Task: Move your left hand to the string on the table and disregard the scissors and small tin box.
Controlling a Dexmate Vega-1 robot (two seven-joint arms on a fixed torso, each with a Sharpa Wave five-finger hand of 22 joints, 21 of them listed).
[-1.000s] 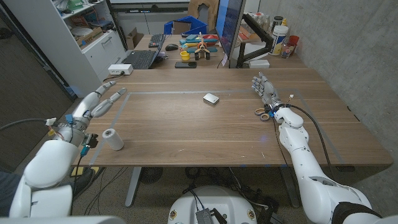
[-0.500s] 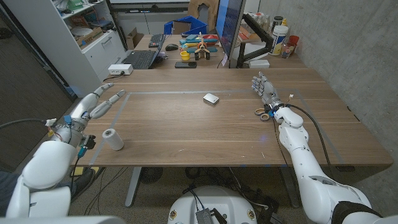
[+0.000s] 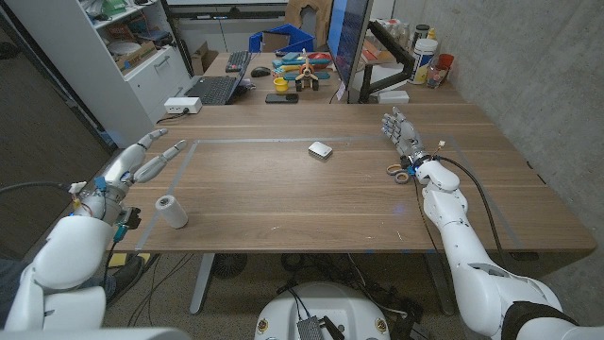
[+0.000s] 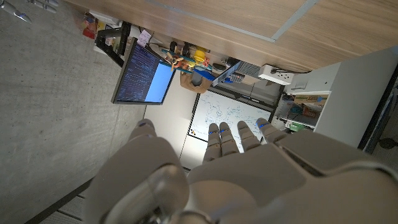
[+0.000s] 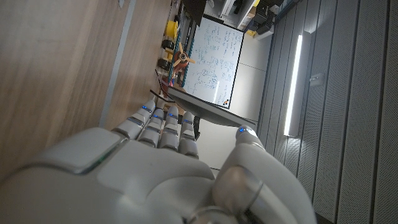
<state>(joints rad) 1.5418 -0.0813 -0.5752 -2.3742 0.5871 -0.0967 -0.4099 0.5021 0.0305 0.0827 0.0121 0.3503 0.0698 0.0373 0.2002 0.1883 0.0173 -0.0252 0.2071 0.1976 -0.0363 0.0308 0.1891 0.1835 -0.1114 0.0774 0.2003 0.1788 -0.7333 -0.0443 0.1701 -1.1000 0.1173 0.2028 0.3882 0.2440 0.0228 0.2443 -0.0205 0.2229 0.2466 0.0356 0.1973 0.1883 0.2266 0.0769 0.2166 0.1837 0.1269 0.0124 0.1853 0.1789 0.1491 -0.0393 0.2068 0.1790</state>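
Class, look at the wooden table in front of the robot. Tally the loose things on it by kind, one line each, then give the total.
Spool of string: 1
Small tin box: 1
Scissors: 1
Total: 3

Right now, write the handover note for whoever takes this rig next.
Left hand: open, holding nothing, fingers extended at the table's left edge, not on the string.
Right hand: open, idle at the right side, next to the scissors.
String: white roll near the front left edge, untouched.
Small tin box: mid-table.
Done: nothing at the string yet.
Left: bring the left hand to the string; leave scissors and tin alone.
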